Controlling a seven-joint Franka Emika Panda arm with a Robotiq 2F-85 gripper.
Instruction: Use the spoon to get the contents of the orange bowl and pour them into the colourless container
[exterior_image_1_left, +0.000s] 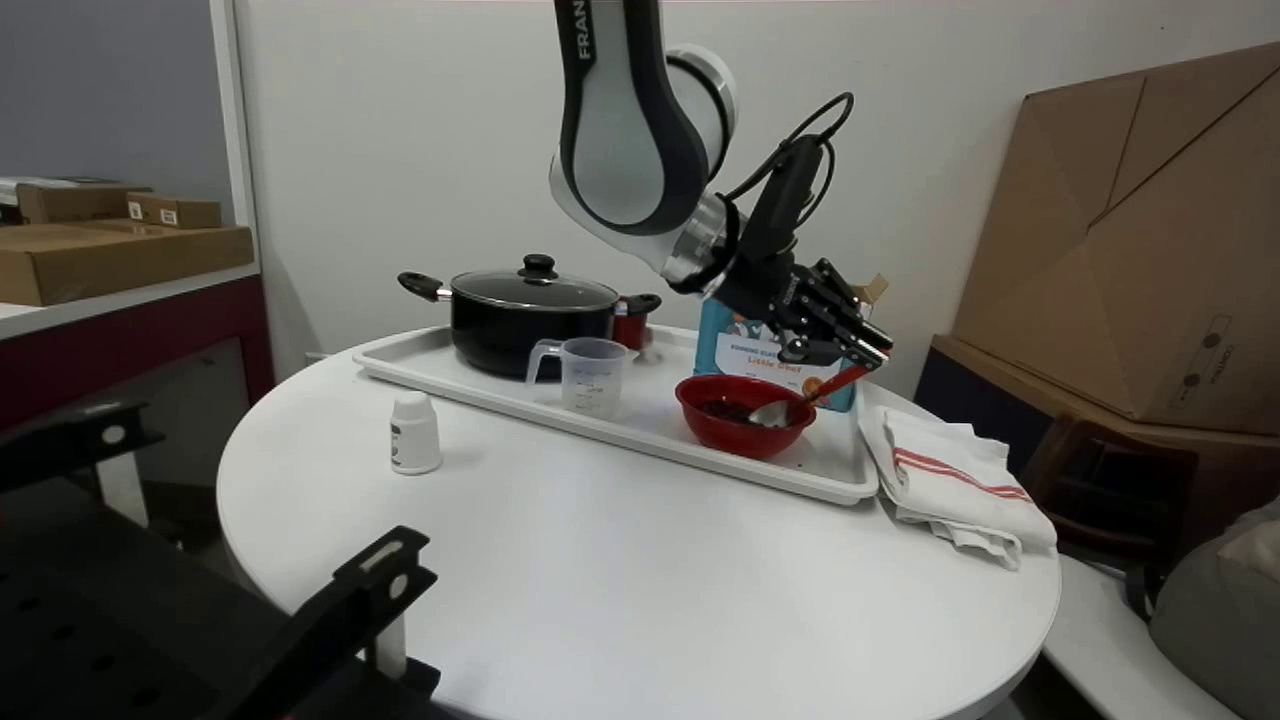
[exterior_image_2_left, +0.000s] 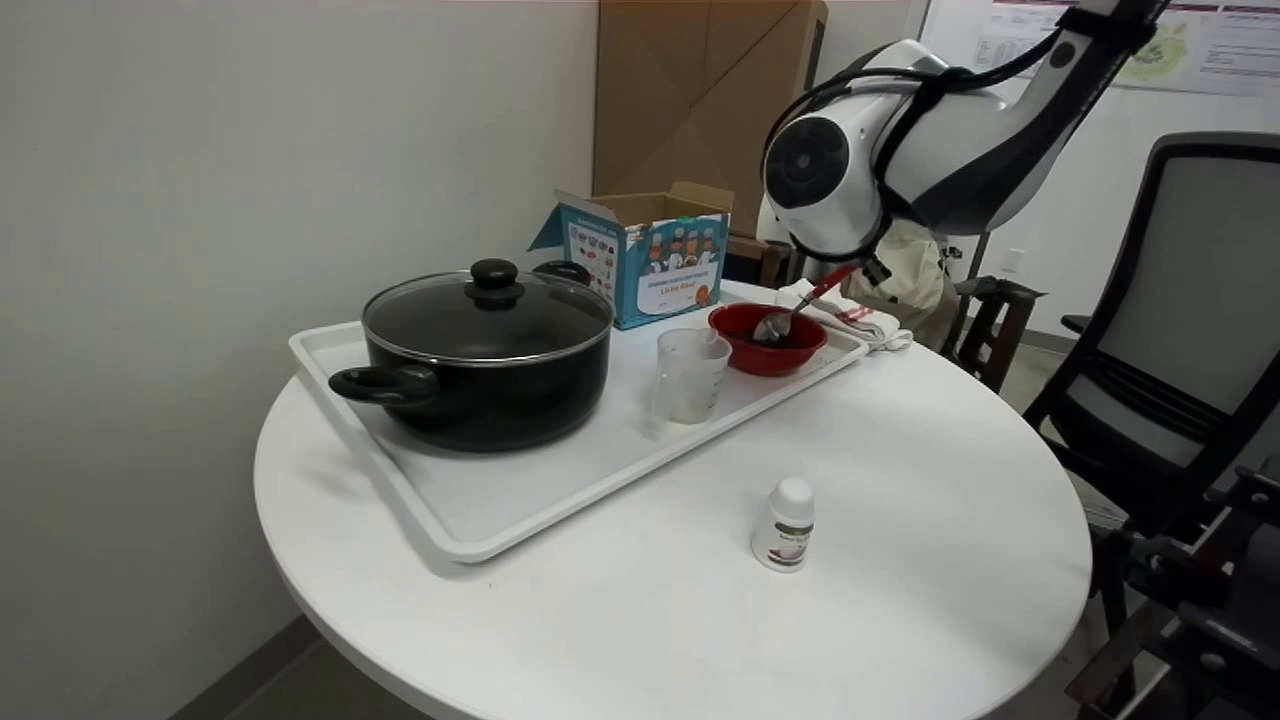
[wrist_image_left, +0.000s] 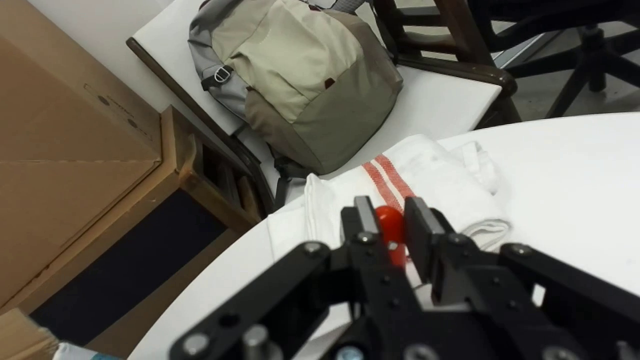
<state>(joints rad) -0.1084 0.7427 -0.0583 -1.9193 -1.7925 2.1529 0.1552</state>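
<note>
Spoon (exterior_image_1_left: 825, 389) is leaning head-down inside the red-orange bowl (exterior_image_1_left: 735, 438), the gripper (wrist_image_left: 390, 220) holding its handle clamped above the bowl's rim. Work is apparently standing at the scooping stage: grasp and reach seemingly done, dark contents (exterior_image_1_left: 722, 408) lying in the bowl, pouring into the clear cup (exterior_image_1_left: 594, 375) near the bowl probably waiting. Silvery head and red handle are showing; whether the head is carrying a load is unclear.

In an exterior view, a round white table (exterior_image_1_left: 640, 570) stands before a pale wall (exterior_image_1_left: 400, 130), a large cardboard box (exterior_image_1_left: 1120, 240) at far right. In an exterior view, a dark office chair (exterior_image_2_left: 1185, 320) stands right of the table.
</note>
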